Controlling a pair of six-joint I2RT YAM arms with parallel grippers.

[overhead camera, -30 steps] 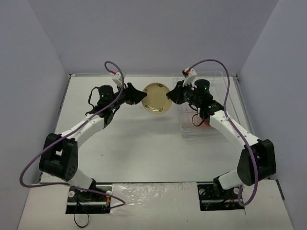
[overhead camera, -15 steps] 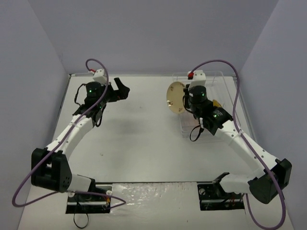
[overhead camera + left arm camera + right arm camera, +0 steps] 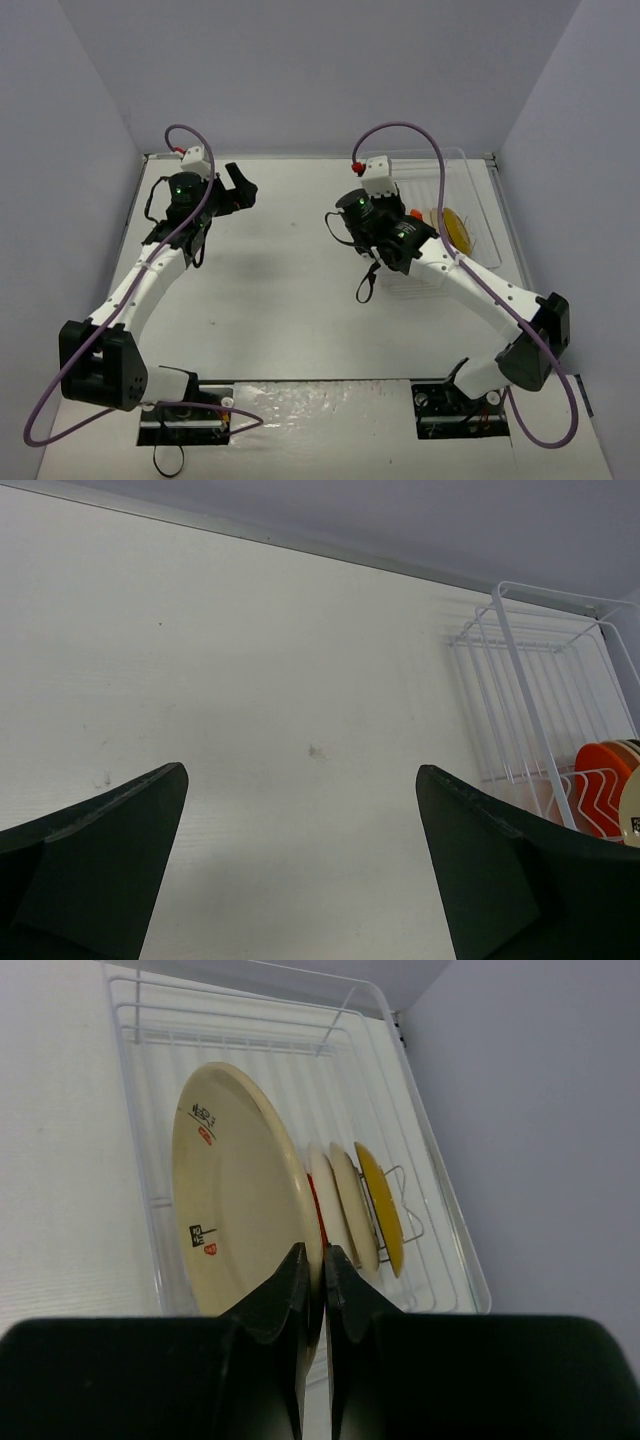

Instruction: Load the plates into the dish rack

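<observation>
Here — right pincer (image 3: 313,1260) clamps round cream plate (image 3: 235,1190).

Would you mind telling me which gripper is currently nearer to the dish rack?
Right. The right gripper holds the cream plate on edge at the dish rack, beside the racked plates. The left gripper hangs open over the table, well to the rack's left.

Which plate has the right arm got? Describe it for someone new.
Find the wire rack on the right. The right jaws pinch the rim of a cream plate at the front of the row. Only it bears small black and red marks.
</observation>
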